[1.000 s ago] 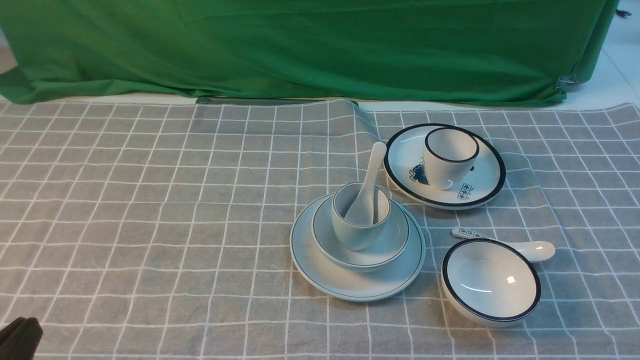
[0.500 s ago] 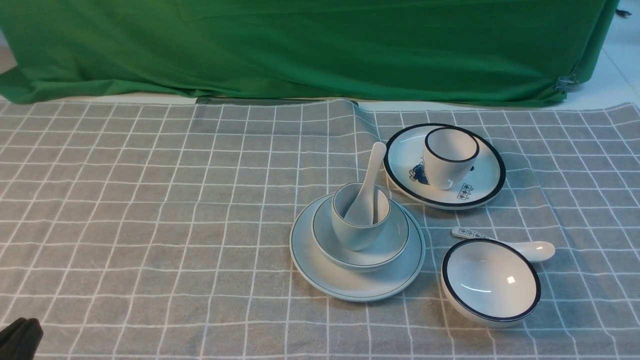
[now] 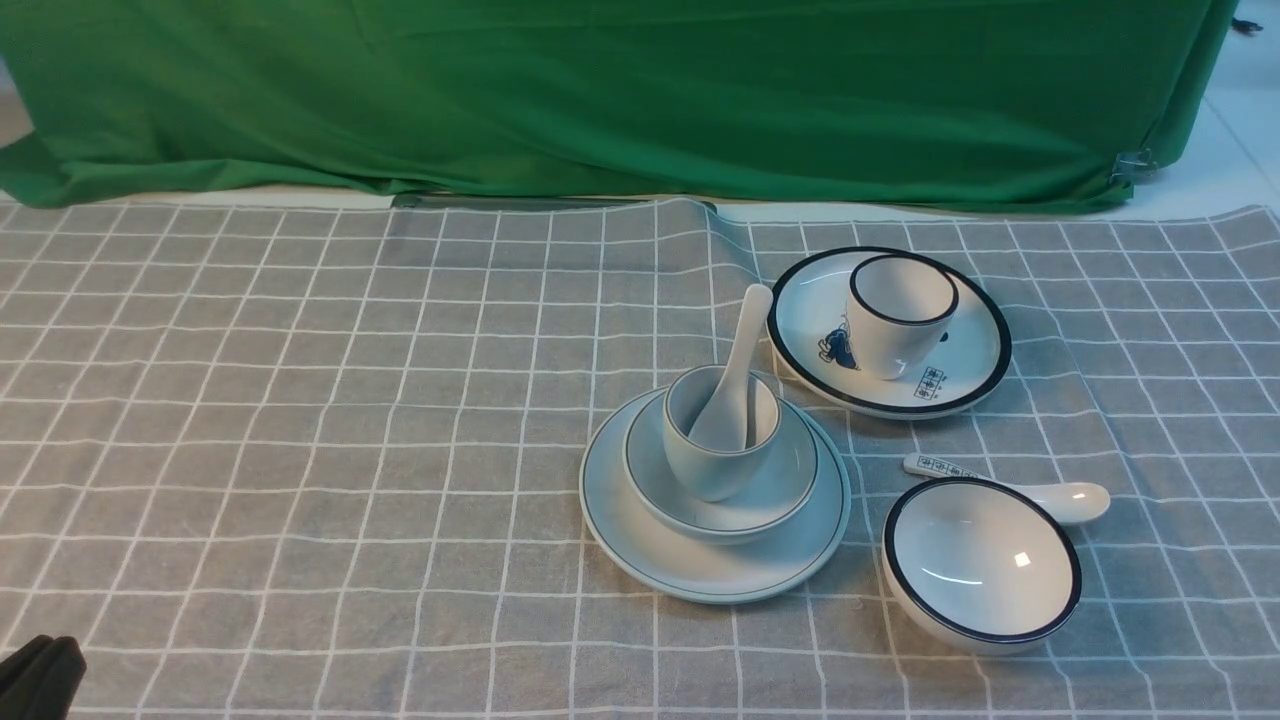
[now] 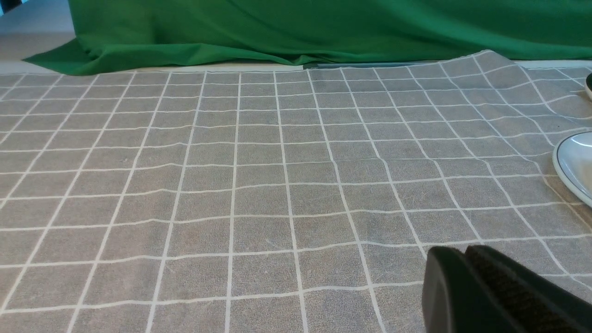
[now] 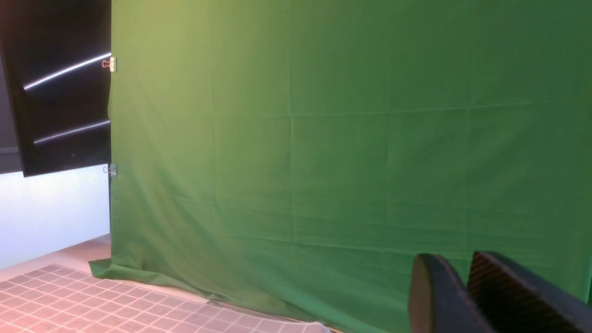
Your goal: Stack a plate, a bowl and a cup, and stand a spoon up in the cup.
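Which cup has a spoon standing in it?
The pale bluish cup in the bowl; the other, black-rimmed cup is empty and sits on a plate.

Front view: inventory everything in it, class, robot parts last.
plate: 1, pale bluish, centre
bowl: 1, pale bluish, on plate
cup: 1, pale bluish, in bowl
spoon: 1, white, in cup
black-rimmed plate: 1, white, far right
black-rimmed cup: 1, white, on that plate
marked spoon: 1, white, behind black-rimmed bowl
black-rimmed bowl: 1, white, near right
checked cloth: 1, grey, underneath
curtain: 1, green, back
clip: 1, metallic, curtain's right end
white surface: 1, far right
small object: 1, dark, on it
left gripper: 1, dark, near-left corner
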`<action>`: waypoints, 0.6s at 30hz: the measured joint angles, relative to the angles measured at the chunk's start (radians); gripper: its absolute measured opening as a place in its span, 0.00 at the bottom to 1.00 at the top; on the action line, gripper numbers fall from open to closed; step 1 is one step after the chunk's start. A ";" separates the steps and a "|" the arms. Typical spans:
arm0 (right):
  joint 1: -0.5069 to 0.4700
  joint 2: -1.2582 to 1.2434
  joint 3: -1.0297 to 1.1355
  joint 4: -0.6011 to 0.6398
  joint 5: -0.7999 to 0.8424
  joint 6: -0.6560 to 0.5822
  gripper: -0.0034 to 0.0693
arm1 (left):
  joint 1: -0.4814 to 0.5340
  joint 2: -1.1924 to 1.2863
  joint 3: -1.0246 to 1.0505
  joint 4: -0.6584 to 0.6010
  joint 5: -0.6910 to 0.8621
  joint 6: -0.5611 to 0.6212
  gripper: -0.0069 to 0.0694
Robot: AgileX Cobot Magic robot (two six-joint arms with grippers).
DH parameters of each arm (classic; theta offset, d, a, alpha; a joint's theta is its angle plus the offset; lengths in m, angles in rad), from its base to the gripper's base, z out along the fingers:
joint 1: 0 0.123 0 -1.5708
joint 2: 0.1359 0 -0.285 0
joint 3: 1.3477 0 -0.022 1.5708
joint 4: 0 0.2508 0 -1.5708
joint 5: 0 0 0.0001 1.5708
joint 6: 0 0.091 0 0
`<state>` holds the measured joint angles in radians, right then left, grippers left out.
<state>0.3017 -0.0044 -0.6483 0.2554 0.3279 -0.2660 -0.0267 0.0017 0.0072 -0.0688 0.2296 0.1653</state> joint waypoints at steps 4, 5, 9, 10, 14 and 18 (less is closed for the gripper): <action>0.000 0.001 0.013 -0.007 0.011 -0.062 0.27 | 0.000 0.000 0.000 0.004 0.000 0.000 0.11; 0.000 0.004 0.045 -0.013 -0.011 -0.097 0.27 | 0.000 0.000 0.000 0.004 0.000 0.000 0.11; 0.000 0.028 0.147 -0.037 -0.084 -0.115 0.28 | 0.000 0.000 0.000 0.004 0.000 0.000 0.11; 0.000 0.043 0.221 -0.046 -0.128 -0.117 0.29 | 0.000 0.000 0.000 0.004 0.000 0.000 0.11; 0.000 0.079 0.398 -0.071 -0.244 -0.121 0.30 | 0.000 0.000 0.000 0.004 0.000 0.000 0.11; -0.005 0.096 0.600 -0.080 -0.341 -0.123 0.31 | 0.000 0.000 0.000 0.004 0.000 0.000 0.11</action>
<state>0.2964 0.0916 -0.0481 0.1754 -0.0132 -0.3886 -0.0267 0.0017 0.0072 -0.0650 0.2296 0.1653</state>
